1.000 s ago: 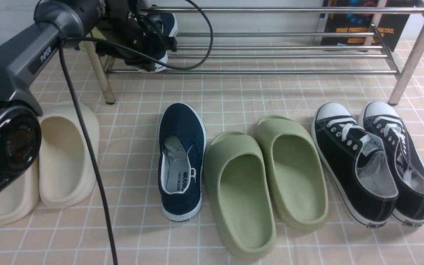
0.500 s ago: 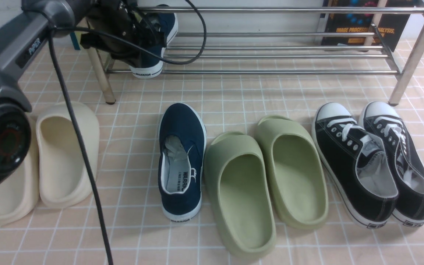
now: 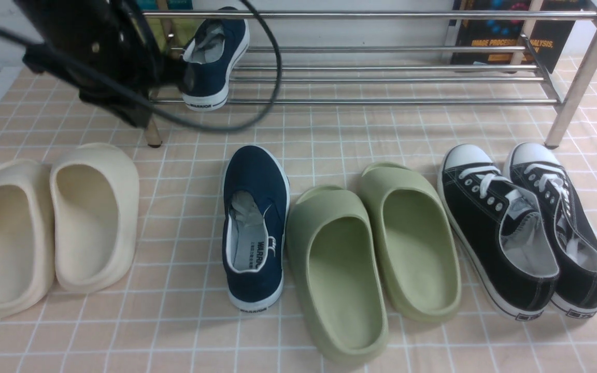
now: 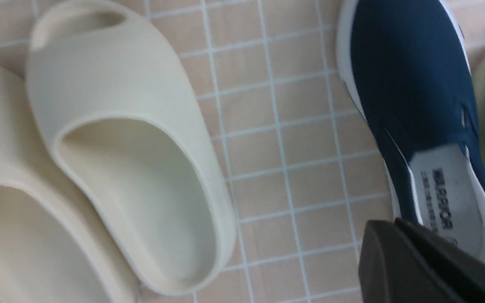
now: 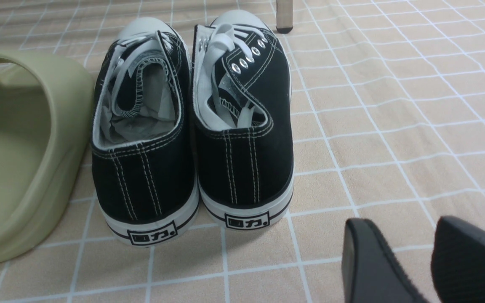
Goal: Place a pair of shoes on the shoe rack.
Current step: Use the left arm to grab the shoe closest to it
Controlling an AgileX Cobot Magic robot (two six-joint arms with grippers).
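Left claw point(image 4: 385, 230) above navy shoe point(image 4: 411, 92)

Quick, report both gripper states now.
Left gripper: looks shut, no gap showing, holding nothing.
Right gripper: open, holding nothing.

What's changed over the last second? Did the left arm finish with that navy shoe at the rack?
The left tool has let go of the navy shoe, which now rests by itself on the left end of the shoe rack. The left arm has pulled back from the rack. The second navy shoe, cream slides, olive slides and black sneakers have not moved.
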